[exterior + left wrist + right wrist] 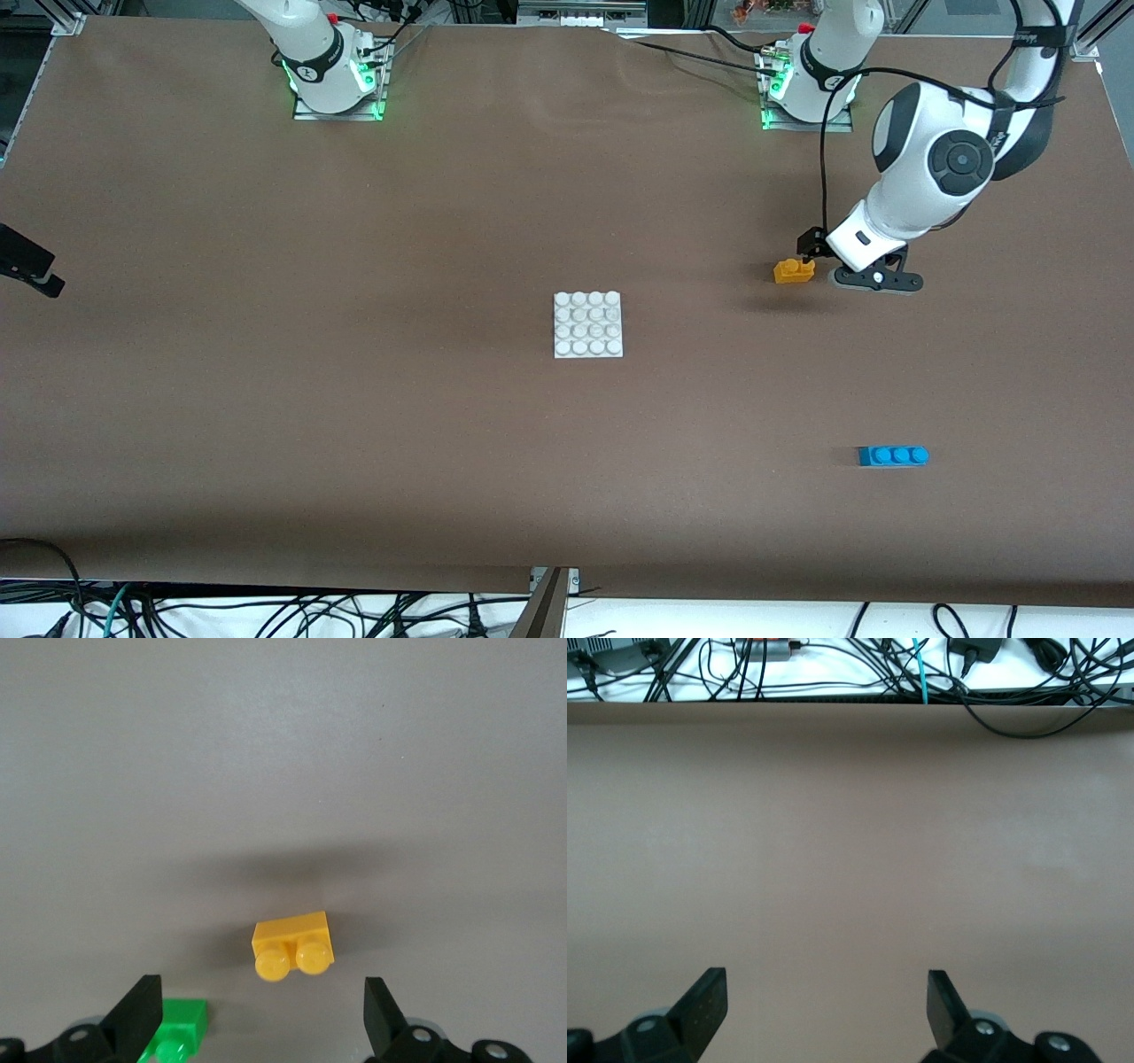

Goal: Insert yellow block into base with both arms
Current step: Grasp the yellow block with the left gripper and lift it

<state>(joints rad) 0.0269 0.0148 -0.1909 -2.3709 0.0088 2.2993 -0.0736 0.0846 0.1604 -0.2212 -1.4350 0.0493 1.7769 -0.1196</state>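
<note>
The yellow block (794, 270) lies on its side on the brown table, studs toward my left gripper (808, 248). In the left wrist view the yellow block (293, 946) sits just past the tips of the left gripper (261, 985), which is open and empty. A green brick (182, 1028) lies well below one finger (140, 1005). The white studded base (588, 324) rests at mid-table, well apart toward the right arm's end. My right gripper (824, 981) is open over bare table, holding nothing.
A blue three-stud brick (893, 455) lies nearer the front camera than the yellow block, toward the left arm's end. Cables (921, 665) hang off the table's edge in the right wrist view. A black part (27, 261) pokes in at the right arm's end.
</note>
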